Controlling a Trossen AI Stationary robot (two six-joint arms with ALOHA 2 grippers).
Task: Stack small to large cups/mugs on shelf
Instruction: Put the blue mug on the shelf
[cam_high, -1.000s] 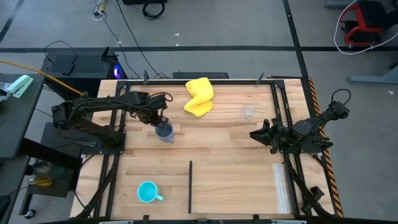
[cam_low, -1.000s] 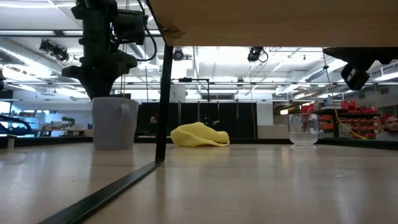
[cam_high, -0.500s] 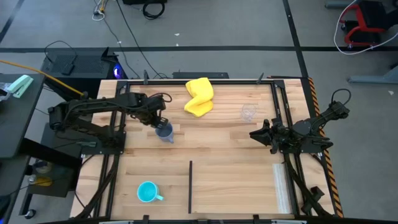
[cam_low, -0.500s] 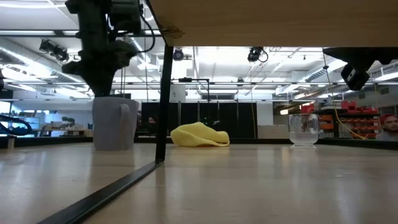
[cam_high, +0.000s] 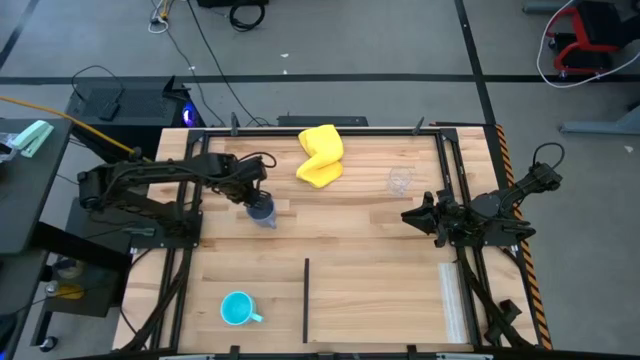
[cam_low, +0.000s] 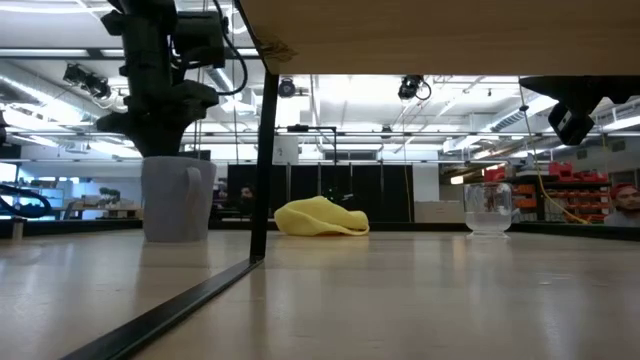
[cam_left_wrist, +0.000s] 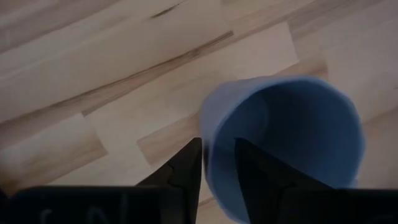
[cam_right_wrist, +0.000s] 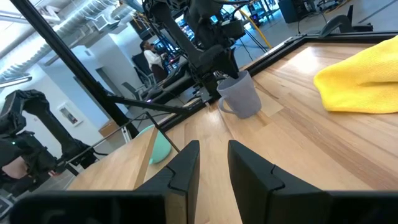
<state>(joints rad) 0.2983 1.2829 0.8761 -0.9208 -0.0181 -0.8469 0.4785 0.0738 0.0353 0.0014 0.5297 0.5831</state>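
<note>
The grey-blue mug (cam_high: 262, 211) stands upright on the table's left half, also seen in the low view (cam_low: 178, 200) and the right wrist view (cam_right_wrist: 239, 96). My left gripper (cam_left_wrist: 214, 155) comes down on it from above and is shut on its rim. The turquoise mug (cam_high: 237, 309) stands near the near-left corner. The clear cup (cam_high: 399, 181) stands upright at far right (cam_low: 488, 210). My right gripper (cam_high: 410, 215) waits open at the right side, near the clear cup, touching nothing. My left gripper pinches the grey-blue mug's rim wall (cam_left_wrist: 208, 146), one finger (cam_left_wrist: 252, 171) inside the mug and the other finger (cam_left_wrist: 186, 168) outside. The fingers point down from above. The mug stays upright, and its base appears to rest on the table (cam_low: 175, 238).
A yellow cloth (cam_high: 320, 155) lies crumpled near the far edge. A thin dark upright post (cam_low: 262, 150) carries a wooden board overhead in the low view; it shows as a dark line (cam_high: 305, 298) from above. A clear strip (cam_high: 455, 300) lies at near right.
My left gripper has shifted a little toward the table's left edge, still shut on the grey-blue mug. The mug has moved with it, upright, a short way left along the table.
</note>
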